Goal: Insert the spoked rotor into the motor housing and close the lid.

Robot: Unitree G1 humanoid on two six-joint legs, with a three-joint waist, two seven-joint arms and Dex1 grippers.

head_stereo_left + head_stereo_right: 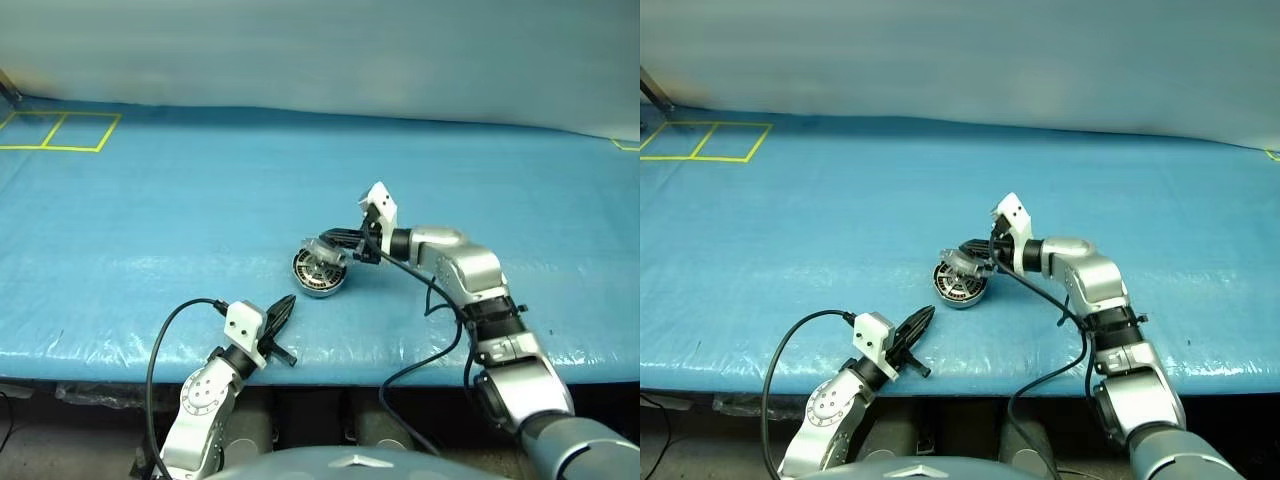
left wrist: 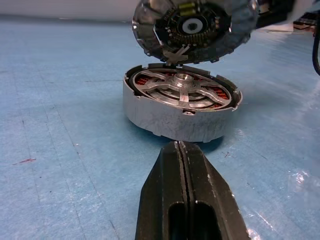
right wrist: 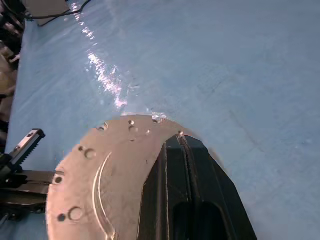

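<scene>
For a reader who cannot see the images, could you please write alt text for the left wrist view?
A round grey motor housing sits on a blue table with the spoked rotor seated inside over copper windings. Its lid is held tilted above it by the right gripper, ribbed inner face showing. The left gripper, fingers shut, points at the housing from just short of it.

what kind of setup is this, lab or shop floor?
Probably a lab test bench: a table under a blue sheet with yellow tape squares marked on it, a plain wall behind, and just one motor housing laid out.

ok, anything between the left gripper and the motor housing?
Nothing: in the left wrist view, bare blue mat separates the shut left gripper from the motor housing.
</scene>
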